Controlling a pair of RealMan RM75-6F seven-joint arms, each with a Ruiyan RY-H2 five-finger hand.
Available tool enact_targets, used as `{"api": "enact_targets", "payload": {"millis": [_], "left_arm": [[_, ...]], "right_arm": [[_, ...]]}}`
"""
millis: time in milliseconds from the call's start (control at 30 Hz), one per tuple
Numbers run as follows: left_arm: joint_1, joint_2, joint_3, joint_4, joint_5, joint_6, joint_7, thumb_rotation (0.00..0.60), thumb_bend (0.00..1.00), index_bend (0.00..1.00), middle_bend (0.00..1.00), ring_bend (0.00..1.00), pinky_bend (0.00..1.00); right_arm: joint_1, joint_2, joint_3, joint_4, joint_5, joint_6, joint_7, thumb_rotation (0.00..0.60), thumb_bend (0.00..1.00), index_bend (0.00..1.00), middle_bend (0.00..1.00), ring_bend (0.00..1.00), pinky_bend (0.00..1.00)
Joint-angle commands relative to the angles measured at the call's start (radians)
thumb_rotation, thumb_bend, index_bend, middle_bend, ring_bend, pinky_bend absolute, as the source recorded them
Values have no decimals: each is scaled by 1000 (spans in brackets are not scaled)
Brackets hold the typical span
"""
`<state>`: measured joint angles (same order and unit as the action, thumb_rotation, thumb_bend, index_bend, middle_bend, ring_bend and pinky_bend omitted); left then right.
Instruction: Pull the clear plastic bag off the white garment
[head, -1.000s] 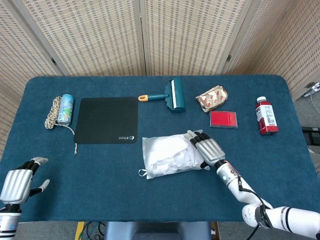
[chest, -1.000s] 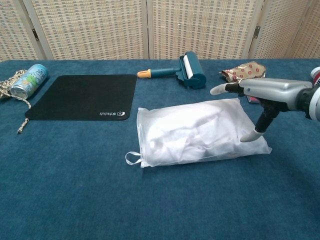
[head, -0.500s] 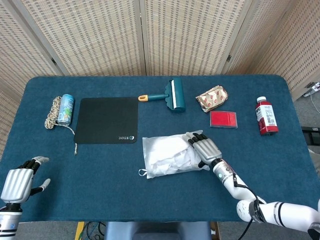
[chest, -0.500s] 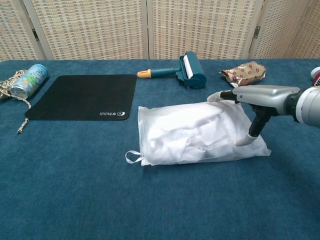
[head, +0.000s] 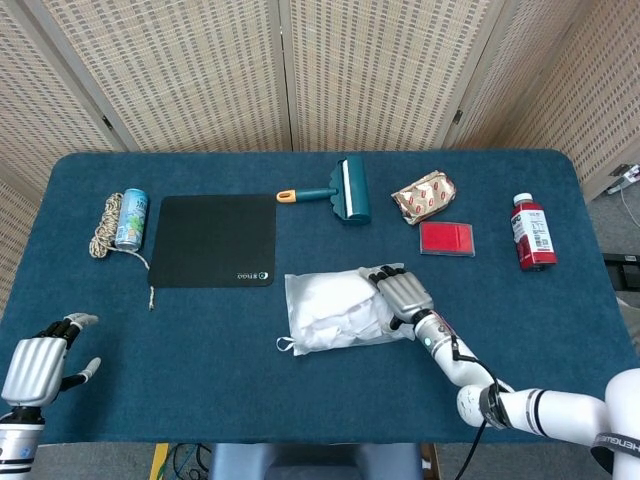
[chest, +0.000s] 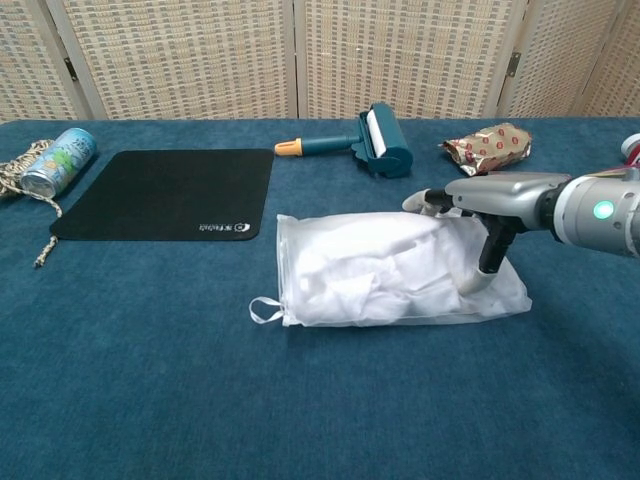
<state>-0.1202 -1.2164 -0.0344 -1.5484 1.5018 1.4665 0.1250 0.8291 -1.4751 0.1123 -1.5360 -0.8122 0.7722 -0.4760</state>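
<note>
**Camera placement: head and chest views**

Head view: set high above the robot's side of the table (head: 560, 180), tilted steeply down, far enough back to take in the whole blue top from edge to edge, with the screens (head: 300, 70) behind it. Both hands enter from the bottom edge.

Chest view: set lower, but still well above the table top, tilted down across it toward the same screens; much nearer, showing only the middle and far part of the table.

Shared: bag (head: 335, 310) (chest: 385, 270), mat (head: 215, 240) (chest: 165, 195), roller (head: 350, 188) (chest: 380, 140), can (head: 130, 218) (chest: 58, 162), right hand (head: 400, 295) (chest: 480, 200).
</note>
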Motion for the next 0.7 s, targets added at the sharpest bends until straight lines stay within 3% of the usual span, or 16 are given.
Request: {"api": "enact_targets", "payload": {"millis": [33, 233, 467, 700], "left_arm": [[0, -2, 1, 1, 0, -1, 0, 600, 246, 283, 289, 361, 547], [0, -2, 2, 0, 1, -1, -1, 600, 246, 284, 289, 361, 548], [-2, -7, 3, -2, 2, -5, 2, 600, 246, 286, 289, 361, 547], [-3, -13, 5, -2, 2, -9, 3, 600, 246, 286, 289, 361, 548]], "right_arm": [[10, -6, -4, 3, 9, 2, -6, 600, 0, 40, 212, 150, 259], [23, -18, -13, 10, 14, 19, -13, 600, 32, 181, 329, 270, 318], [27, -43, -21, 37, -7, 50, -17, 600, 306, 351, 469, 416, 441], [21, -77, -40, 77, -74, 108, -46, 600, 487, 482, 570, 517, 526]]}}
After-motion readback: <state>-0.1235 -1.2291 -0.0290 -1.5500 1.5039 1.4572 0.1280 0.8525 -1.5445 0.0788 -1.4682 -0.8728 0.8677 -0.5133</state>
